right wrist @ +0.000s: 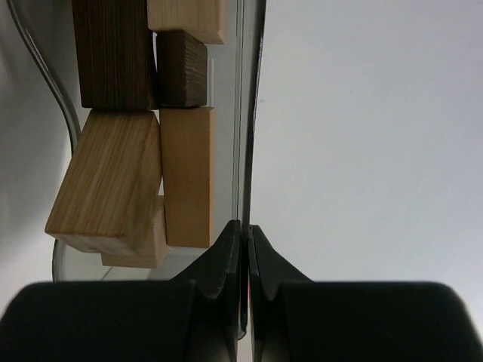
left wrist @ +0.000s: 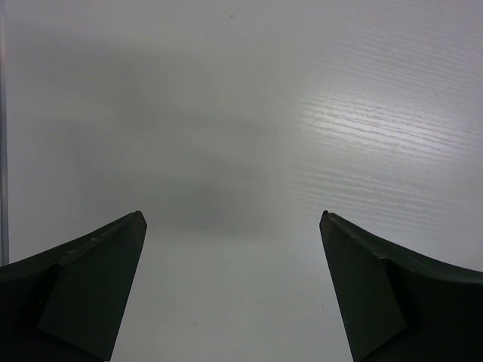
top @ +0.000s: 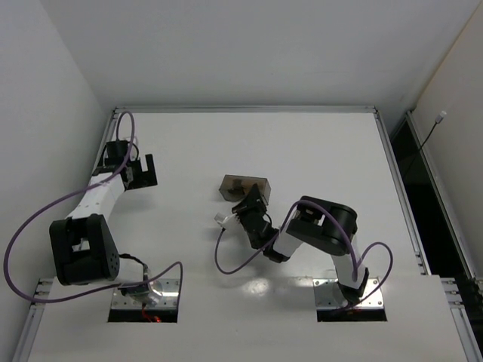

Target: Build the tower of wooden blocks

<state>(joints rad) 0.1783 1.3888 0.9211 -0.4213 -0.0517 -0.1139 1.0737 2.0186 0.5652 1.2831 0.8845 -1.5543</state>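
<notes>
A translucent grey container [top: 245,186] sits mid-table with several wood blocks lying jumbled inside it, not stacked. The right wrist view shows light tan blocks [right wrist: 106,185] and dark brown blocks [right wrist: 113,53] pressed together behind the container's thin wall [right wrist: 249,113]. My right gripper [right wrist: 244,225] is shut on that wall's edge, one finger inside and one outside; from above it [top: 253,199] sits at the container's near side. My left gripper [top: 143,170] hangs far off at the table's left, open [left wrist: 232,219], with only bare table between its fingers.
The white table [top: 317,151] has a raised rim at its back and sides. A purple cable [top: 226,260] loops from the right arm across the near middle. Both arm bases [top: 143,290] are bolted at the near edge.
</notes>
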